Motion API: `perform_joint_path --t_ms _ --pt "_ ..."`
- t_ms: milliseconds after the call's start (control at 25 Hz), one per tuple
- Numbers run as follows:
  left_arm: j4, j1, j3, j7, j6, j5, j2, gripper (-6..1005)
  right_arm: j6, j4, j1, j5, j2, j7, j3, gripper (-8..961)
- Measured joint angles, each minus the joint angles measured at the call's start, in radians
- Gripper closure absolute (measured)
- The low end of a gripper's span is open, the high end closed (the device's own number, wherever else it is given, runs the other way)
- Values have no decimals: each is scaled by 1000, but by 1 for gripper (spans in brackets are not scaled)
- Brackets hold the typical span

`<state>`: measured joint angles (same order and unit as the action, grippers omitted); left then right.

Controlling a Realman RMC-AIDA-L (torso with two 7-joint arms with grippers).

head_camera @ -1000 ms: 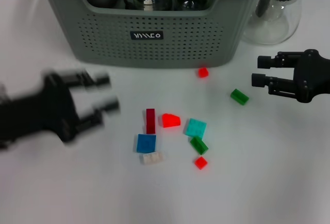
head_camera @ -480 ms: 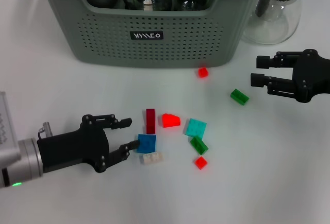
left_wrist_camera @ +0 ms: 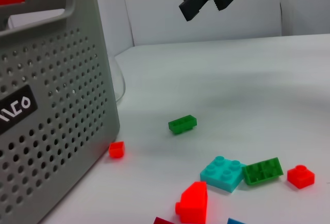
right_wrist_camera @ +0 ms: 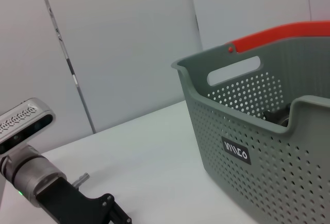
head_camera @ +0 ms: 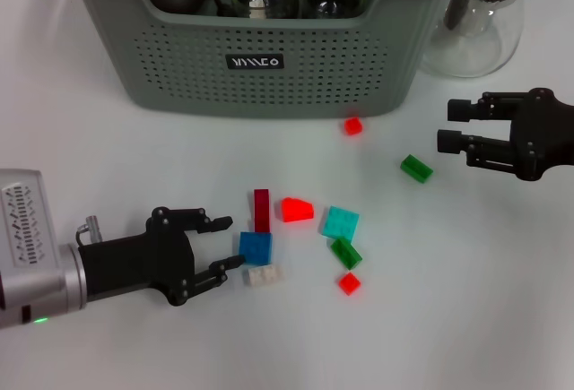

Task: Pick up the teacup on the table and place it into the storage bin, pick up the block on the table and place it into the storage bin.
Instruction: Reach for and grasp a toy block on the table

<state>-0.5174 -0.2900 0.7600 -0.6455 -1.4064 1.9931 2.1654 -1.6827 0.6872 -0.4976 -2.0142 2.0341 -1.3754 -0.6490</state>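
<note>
The left pincer (head_camera: 224, 247) lies low on the tabletop (head_camera: 108, 157), its fingers apart and just short of the blue block (head_camera: 255, 248), likely to grasp it. The storage bin (head_camera: 269, 58) stands behind, and the right pincer (head_camera: 451, 124), also apart, waits beside it.

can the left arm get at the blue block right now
Probably yes. The left tool is open, level with the blue block, its fingertips right beside it; nothing lies between, though the white block sits close.
</note>
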Motion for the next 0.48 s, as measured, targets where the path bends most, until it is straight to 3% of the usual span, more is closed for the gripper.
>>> perform_joint_path --t_ms 480 --pt "5 1 -1 27 -31 -5 6 500 0 -2 0 0 0 -1 1 429"
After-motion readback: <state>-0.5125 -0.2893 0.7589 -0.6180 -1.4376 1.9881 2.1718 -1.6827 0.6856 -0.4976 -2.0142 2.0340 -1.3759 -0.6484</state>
